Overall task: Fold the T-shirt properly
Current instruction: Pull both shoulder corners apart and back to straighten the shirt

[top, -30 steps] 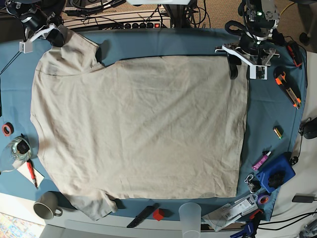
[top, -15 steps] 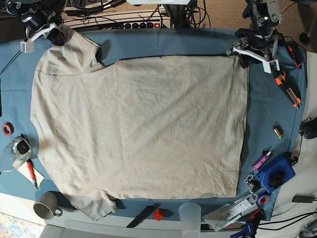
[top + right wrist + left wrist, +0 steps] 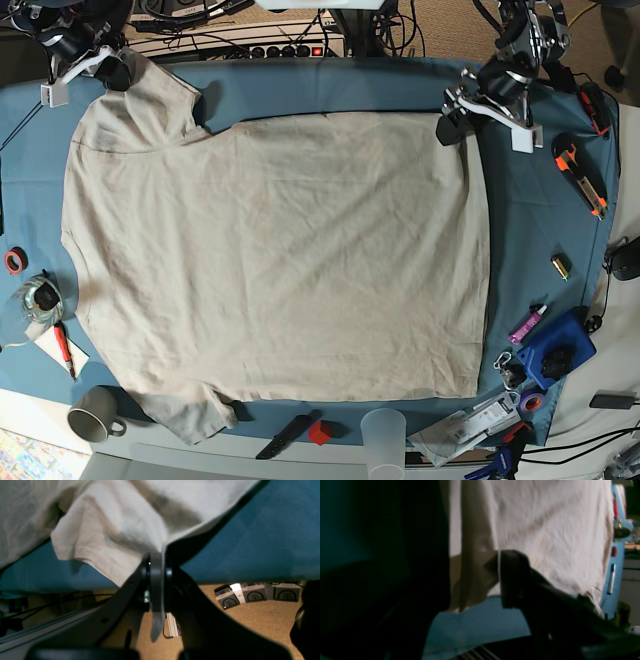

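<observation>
Item: large plain beige short-sleeved cotton T-shirt (image 3: 280, 260), spread flat over most of the blue cloth-covered counter (image 3: 330, 85); its body reaches close to all counter edges but the right. Progress: judged early; no fold across the body shows, both sleeves lie outward, one at the counter's far-left corner, one at the near-left edge. All the folding proper appears still to do. Right gripper (image 3: 157, 562): jaws pressed together on a pinch of the beige fabric at the sleeve by the far-left corner, the cloth rising from the counter into the grip, seen plainly in the right wrist view. Left gripper (image 3: 470, 110): at the far-right corner of the shirt, over the hem corner; one dark finger (image 3: 512, 577) lies against the cloth edge with a flap of fabric bunched beside it. The opposite finger is lost in shadow, so whether the jaws stand apart or have closed on the hem cannot be told. Relation: shirt held at one far corner, touched at the other, the remainder lying slack on the counter between and in front of the two grippers. Likely next need: a firm hold at the hem corner.
</observation>
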Motion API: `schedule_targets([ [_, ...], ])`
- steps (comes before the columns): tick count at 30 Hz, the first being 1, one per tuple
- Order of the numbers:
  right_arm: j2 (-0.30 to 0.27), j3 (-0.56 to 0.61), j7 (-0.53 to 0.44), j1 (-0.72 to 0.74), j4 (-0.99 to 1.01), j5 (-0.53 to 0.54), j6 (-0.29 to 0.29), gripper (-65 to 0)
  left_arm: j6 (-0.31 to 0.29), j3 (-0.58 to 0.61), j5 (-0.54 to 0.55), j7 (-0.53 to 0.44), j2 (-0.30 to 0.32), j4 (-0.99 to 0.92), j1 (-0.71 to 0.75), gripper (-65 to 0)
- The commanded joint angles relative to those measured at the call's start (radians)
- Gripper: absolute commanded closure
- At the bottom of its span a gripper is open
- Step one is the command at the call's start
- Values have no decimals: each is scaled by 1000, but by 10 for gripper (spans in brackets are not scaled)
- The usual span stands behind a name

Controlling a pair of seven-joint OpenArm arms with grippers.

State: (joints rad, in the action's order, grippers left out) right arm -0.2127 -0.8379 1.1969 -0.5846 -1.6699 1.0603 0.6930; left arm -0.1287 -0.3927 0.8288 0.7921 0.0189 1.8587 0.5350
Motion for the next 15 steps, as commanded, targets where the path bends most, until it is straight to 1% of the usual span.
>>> schedule_targets([
  [1, -15, -10, -14, -6, -15, 21, 5, 0, 34, 8, -51, 101, -2, -15, 24, -251],
  [4, -15, -10, -17, -5, -15, 24, 5, 0, 34, -2, -50, 63, -1, -15, 24, -181],
  [5, -15, -10, -20, -5, -15, 23, 5, 0, 33, -9, -50, 55, -2, -15, 24, -138],
  [7, -15, -10, -25, -5, -15, 23, 5, 0, 33, -24, -50, 34, -2, -15, 24, -11],
  [8, -15, -10, -31, -5, -15, 23, 5, 0, 30, -34, -51, 22, -2, -15, 24, 0],
  [11, -15, -16, -55, -3, -26, 23, 5, 0, -23, -71, -73, 25, -2, -13, 16, 0],
  [15, -15, -55, -56, 0, -84, 24, 5, 0, -30, -138, -72, 47, 0, 20, 17, 0],
])
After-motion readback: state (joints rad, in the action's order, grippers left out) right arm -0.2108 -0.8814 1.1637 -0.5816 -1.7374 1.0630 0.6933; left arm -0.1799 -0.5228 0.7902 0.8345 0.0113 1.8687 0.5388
